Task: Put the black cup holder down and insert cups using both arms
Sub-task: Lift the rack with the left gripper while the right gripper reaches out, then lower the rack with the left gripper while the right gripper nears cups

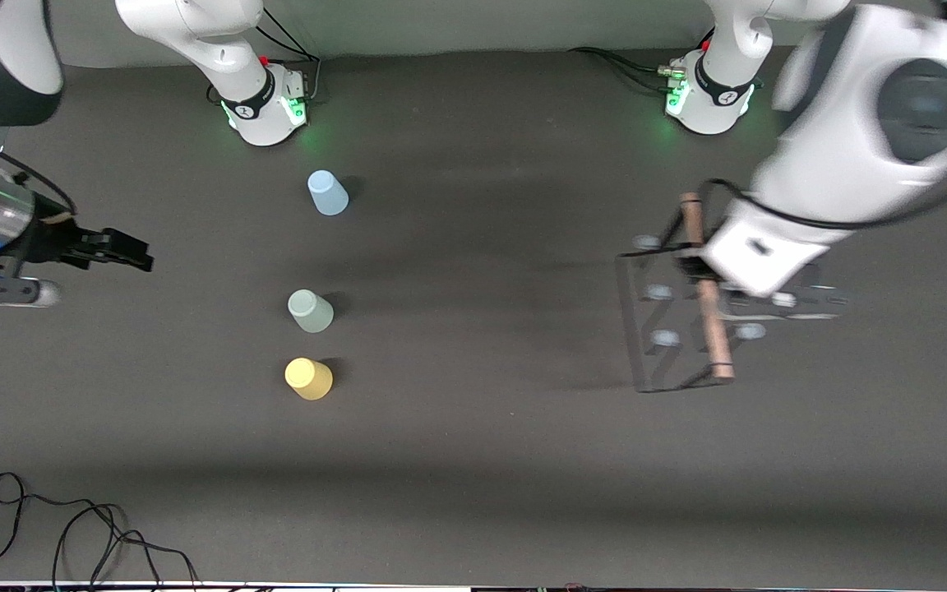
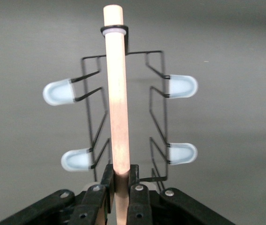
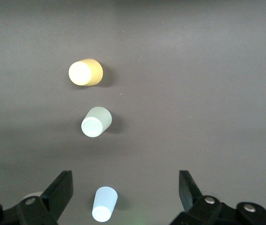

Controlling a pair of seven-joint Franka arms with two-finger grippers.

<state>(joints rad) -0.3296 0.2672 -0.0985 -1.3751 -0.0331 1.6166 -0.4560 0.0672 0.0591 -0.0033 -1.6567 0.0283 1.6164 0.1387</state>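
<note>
The black cup holder [image 1: 671,321] is at the left arm's end of the table. My left gripper [image 2: 120,171] is shut on its wooden rod handle [image 2: 116,98], and its pale-capped pegs [image 2: 57,92] stick out to both sides. Its base is clear of the table. Three cups stand upside down in a row: light blue [image 1: 327,193], mint green [image 1: 310,311] and yellow [image 1: 308,378], the yellow one nearest the front camera. My right gripper [image 1: 132,251] hangs open and empty over the right arm's end of the table, apart from the cups. In the right wrist view the blue cup [image 3: 104,204] shows between its fingers.
Dark grey cloth [image 1: 482,460] covers the table. Both arm bases [image 1: 264,107] [image 1: 708,99] glow green at the edge farthest from the front camera. Loose black cables [image 1: 71,534] lie at the nearest edge, toward the right arm's end.
</note>
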